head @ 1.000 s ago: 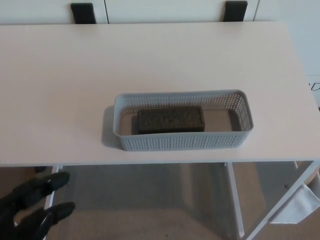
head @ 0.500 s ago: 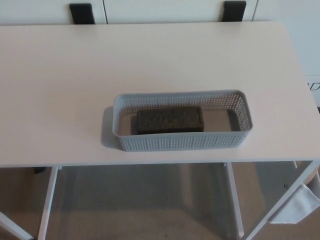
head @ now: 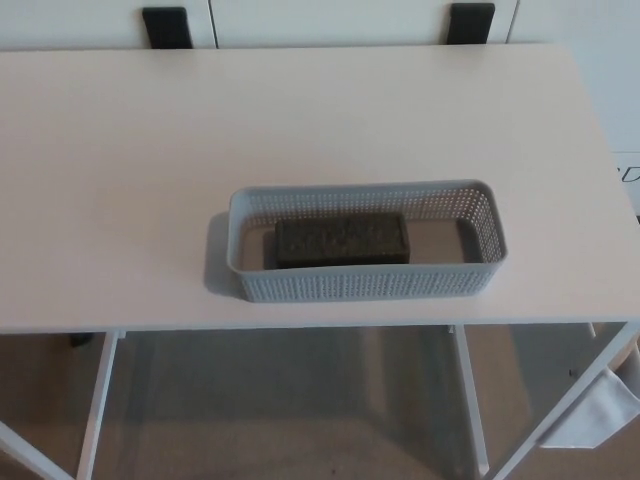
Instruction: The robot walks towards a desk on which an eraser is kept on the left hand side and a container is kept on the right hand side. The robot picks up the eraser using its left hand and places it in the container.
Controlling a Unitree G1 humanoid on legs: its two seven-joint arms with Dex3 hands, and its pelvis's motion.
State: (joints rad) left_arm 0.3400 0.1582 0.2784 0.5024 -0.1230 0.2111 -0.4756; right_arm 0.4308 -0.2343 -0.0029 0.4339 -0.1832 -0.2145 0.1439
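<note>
A: Grey perforated plastic, that was the container (head: 366,241); it sat lengthwise near the front edge of the white desk (head: 150,170), a little right of the desk's middle; and the dark eraser (head: 342,239) lay flat inside it, on the floor of the basket, toward its left half, long side running with the basket's long side.

B: So the eraser was already in, then?

A: It looked so; by my judgement the placing was done, since the block rested fully within the walls and nothing held it; lying flat and along the length is simply how a long block settles in a narrow tray.

B: And the hands; wide, narrow, holding something?

A: Neither hand showed at all; I cannot tell how the fingers stood, left or right; only the desk, the basket, the two black brackets (head: 166,26) at the far edge and the floor beneath were there.

B: Anything different from a second earlier?

A: Yes; a second before, the left hand's black fingers showed at the lower left, below the desk's edge, spread apart and empty; half a second before they were gone already, and they were absent here too; the basket and eraser kept their places throughout.
</note>
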